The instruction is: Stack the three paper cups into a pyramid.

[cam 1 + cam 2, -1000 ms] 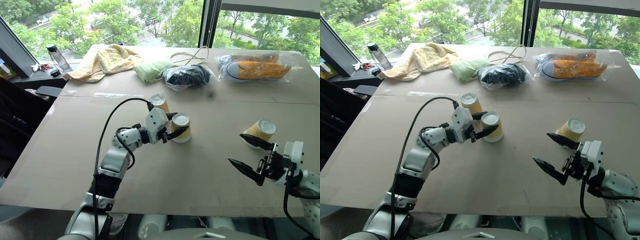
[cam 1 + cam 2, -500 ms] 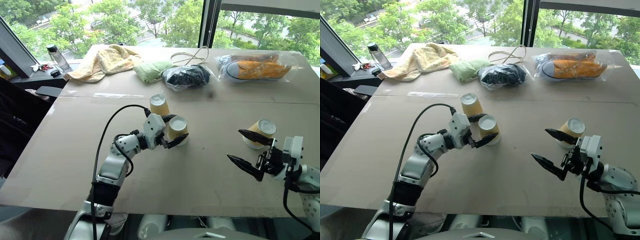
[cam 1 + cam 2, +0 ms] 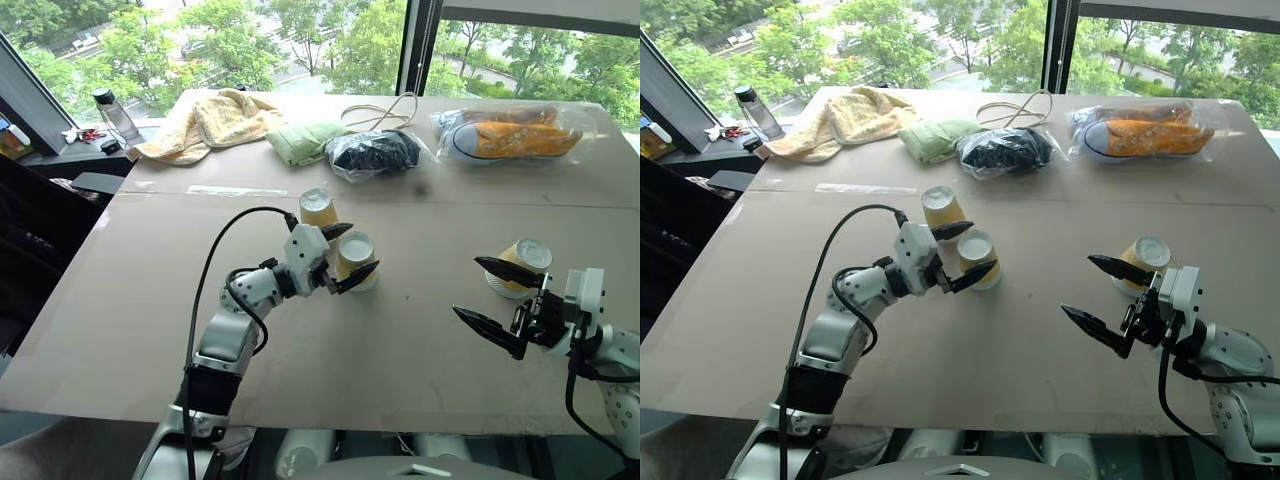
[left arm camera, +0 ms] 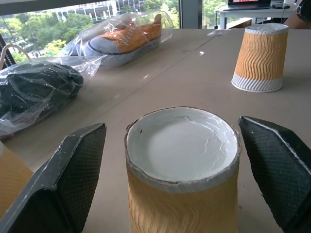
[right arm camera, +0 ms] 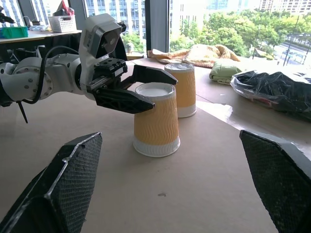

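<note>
Head view: left gripper [image 3: 346, 254] spread wide around middle cup [image 3: 357, 259], inverted on table [image 3: 150, 300], fingers clear of its sides; second cup [image 3: 319, 209] just behind. Right gripper [image 3: 497, 300] gaping, empty, third cup [image 3: 521, 265] just beyond.

Left wrist: fingers [image 4: 68, 179] flanking cup, apart.

Right wrist: two cups standing side by side.

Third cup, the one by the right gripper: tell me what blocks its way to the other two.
Nothing visible does. Bare table lies between the third cup and the two cups standing close together. The left gripper straddles the nearer of the pair, fingers open; the right gripper is open beside the third cup.
</note>
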### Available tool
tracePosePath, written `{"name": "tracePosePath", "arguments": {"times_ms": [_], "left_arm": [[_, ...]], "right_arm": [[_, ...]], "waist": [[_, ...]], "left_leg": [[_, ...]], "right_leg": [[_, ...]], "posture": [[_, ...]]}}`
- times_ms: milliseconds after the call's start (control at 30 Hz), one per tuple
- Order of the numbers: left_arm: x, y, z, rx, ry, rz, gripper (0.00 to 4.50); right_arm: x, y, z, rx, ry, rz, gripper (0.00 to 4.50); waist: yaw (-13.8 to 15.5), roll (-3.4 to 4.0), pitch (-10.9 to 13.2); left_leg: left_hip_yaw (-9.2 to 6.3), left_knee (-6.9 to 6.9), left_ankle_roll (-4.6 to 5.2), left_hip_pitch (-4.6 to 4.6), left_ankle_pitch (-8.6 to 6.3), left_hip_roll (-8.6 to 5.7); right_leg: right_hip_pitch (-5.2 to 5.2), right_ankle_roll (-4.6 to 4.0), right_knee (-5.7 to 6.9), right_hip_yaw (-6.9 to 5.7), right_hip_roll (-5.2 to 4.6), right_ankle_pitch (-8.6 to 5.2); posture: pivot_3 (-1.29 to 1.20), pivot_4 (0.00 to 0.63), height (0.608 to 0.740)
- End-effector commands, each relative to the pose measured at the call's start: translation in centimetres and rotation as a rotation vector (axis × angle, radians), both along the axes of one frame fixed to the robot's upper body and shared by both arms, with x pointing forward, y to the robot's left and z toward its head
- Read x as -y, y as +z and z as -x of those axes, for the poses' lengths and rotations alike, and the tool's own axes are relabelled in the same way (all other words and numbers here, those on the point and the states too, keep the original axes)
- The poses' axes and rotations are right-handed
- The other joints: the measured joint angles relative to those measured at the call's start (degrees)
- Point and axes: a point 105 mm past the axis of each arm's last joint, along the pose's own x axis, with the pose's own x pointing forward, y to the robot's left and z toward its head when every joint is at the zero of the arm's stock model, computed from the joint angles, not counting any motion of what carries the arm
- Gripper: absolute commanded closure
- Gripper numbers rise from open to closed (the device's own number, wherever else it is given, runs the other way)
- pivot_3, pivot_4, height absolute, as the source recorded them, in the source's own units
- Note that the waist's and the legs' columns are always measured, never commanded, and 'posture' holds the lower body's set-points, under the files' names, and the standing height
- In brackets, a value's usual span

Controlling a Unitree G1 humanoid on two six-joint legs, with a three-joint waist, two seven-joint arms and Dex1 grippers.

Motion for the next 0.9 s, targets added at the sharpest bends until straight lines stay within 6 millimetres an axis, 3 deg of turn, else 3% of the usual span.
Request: {"name": "tracePosePath", "arguments": {"times_ms": [33,100,133,267,633,900], "left_arm": [[-0.1,0.8,-0.2,0.033,0.007,0.021,1.17],[0.0,0.7,-0.3,0.03,0.002,0.02,2.03],[0.0,0.6,-0.3,0.028,-0.001,0.019,2.1],[1.1,0.9,-0.5,0.037,-0.033,0.02,2.11],[7.6,1.4,-2.4,0.019,-0.165,0.024,2.11],[9.5,0.6,-2.4,0.035,-0.203,-0.019,2.11]], "right_arm": [[0.3,0.8,0.1,0.032,-0.002,0.008,0.0],[0.2,0.8,0.1,0.033,-0.002,0.009,0.0],[0.2,0.8,0.1,0.034,-0.003,0.009,0.0],[0.4,0.8,0.0,0.036,-0.007,0.012,0.0],[1.0,1.1,-0.4,0.051,-0.078,-0.002,0.0],[1.9,0.5,-0.9,0.034,-0.188,0.03,0.0]], "waist": [[-0.02,0.0,0.0],[0.01,0.0,0.0],[0.02,0.0,0.0],[0.07,0.0,0.0],[0.01,-0.01,0.0],[0.06,-0.01,0.0]], "left_leg": [[0.0,0.0,0.0,0.0,0.0,0.0],[0.0,0.0,0.0,0.0,0.0,0.0],[0.0,0.0,0.0,0.0,0.0,0.0],[0.0,0.03,0.0,0.0,0.0,0.0],[0.0,0.1,0.02,0.01,0.0,-0.04],[0.0,0.1,0.03,0.01,-0.01,-0.02]], "right_leg": [[0.0,0.0,0.0,0.0,0.01,0.0],[0.0,0.0,0.0,0.0,0.01,0.0],[0.0,0.0,0.0,0.0,0.0,0.0],[0.01,0.0,0.0,0.0,0.0,0.0],[0.06,0.01,0.02,-0.02,0.34,0.0],[0.06,0.01,0.04,0.01,0.34,0.0]], "posture": [[0.0,0.15,0.74],[0.0,0.15,0.74],[0.0,0.15,0.74],[0.0,0.15,0.74],[0.0,0.15,0.74],[0.0,0.15,0.74]]}}
